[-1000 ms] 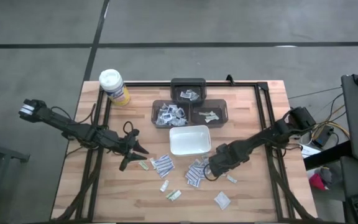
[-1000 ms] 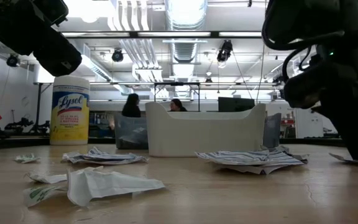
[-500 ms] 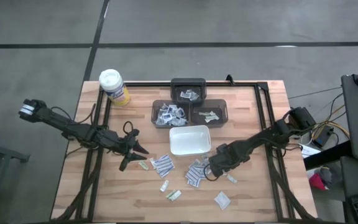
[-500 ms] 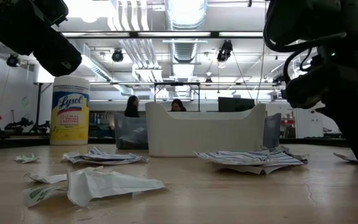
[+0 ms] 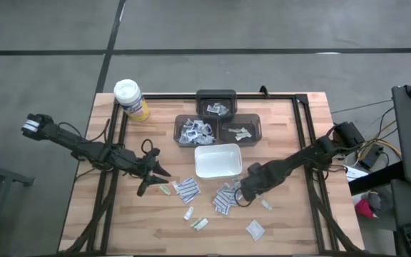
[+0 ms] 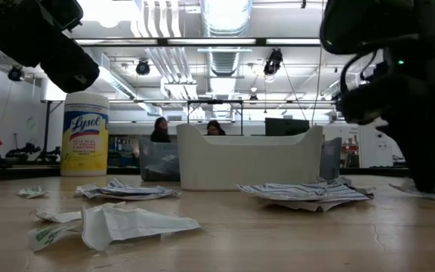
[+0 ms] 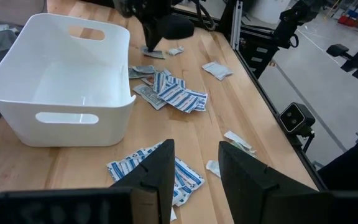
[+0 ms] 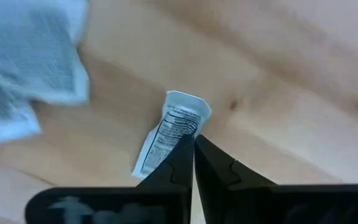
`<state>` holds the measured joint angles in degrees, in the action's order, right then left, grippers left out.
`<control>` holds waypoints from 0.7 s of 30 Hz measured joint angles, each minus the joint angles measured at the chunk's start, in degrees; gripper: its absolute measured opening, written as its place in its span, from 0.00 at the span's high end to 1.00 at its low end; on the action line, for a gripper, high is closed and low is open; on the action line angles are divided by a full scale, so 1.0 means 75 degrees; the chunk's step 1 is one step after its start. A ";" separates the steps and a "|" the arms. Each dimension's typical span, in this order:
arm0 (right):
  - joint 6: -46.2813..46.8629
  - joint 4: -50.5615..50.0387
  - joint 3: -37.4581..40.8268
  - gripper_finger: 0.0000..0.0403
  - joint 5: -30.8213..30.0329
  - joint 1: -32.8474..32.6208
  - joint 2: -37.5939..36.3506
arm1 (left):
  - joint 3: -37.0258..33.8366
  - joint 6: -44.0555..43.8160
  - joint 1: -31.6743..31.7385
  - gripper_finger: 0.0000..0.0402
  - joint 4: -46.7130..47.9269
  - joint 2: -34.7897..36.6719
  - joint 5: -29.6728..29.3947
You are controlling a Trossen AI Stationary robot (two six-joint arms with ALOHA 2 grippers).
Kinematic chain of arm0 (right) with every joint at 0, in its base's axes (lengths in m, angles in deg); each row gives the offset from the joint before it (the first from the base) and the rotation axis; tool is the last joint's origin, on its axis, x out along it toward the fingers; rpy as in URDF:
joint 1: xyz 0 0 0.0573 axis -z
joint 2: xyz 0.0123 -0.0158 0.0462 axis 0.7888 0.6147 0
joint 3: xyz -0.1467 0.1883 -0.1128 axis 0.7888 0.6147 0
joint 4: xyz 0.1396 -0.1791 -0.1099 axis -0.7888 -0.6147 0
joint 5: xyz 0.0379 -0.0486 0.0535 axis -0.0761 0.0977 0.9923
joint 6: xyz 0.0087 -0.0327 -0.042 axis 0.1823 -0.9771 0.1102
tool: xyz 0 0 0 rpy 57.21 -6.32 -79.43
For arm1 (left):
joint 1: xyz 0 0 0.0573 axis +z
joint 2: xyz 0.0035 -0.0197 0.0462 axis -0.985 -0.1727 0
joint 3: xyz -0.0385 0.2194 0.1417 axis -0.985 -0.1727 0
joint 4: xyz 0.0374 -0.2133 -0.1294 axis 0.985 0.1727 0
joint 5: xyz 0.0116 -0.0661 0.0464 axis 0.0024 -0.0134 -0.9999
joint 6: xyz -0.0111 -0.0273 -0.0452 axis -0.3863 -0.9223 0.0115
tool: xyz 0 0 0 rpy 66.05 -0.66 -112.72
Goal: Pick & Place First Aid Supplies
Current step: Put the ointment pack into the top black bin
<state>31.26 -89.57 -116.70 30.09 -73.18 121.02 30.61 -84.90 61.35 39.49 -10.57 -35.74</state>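
The right gripper (image 8: pixel 193 144) has been pressed together on a small packet (image 8: pixel 169 132) just right of the white tray (image 5: pixel 217 160); a lift is called for next; the left gripper (image 7: pixel 194 163) is held spread left of it

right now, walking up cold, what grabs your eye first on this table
The scatter of small blue-striped packets strewn over the near half of the wooden table, below the empty white tray at its middle. Next, the right gripper pressed down on the table, fingers closed at the edge of one small white packet. The left gripper hangs open over another pile, and a yellow canister marks the far left corner.
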 joint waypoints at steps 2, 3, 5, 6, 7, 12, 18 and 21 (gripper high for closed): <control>0.0009 -0.0037 0.0000 0.98 -0.0189 0.0015 -0.0246 | 0.0000 0.0000 0.0001 0.71 -0.0003 -0.0001 0.0000; 0.0003 -0.0033 0.0000 0.98 -0.0245 0.0013 -0.0379 | 0.0000 0.0000 0.0001 0.71 0.0000 0.0000 0.0000; -0.0048 -0.0051 0.0000 0.98 -0.0293 -0.0005 -0.0659 | 0.0000 -0.0006 -0.0001 0.71 -0.0003 -0.0001 0.0000; -0.0103 -0.0061 0.0000 0.98 -0.0299 -0.0005 -0.0811 | 0.0000 -0.0025 0.0001 0.71 0.0000 0.0000 0.0000; -0.0164 -0.0076 0.0000 0.98 -0.0311 -0.0004 -0.0987 | 0.0000 -0.0043 0.0001 0.71 -0.0002 -0.0002 0.0000; -0.0427 -0.0226 -0.0003 0.98 -0.0444 0.0000 -0.1916 | 0.0000 -0.0047 0.0001 0.71 -0.0002 0.0000 0.0000; -0.1130 -0.0217 -0.0006 0.98 -0.0717 0.0000 -0.3078 | 0.0000 -0.0050 0.0000 0.71 0.0000 -0.0001 0.0000; -0.1544 -0.0198 -0.0008 0.98 -0.1000 -0.0003 -0.3590 | 0.0000 -0.0050 0.0000 0.71 -0.0002 -0.0001 0.0000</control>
<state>19.68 -91.05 -116.76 22.59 -73.20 94.10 30.61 -85.27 61.35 39.48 -10.58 -35.74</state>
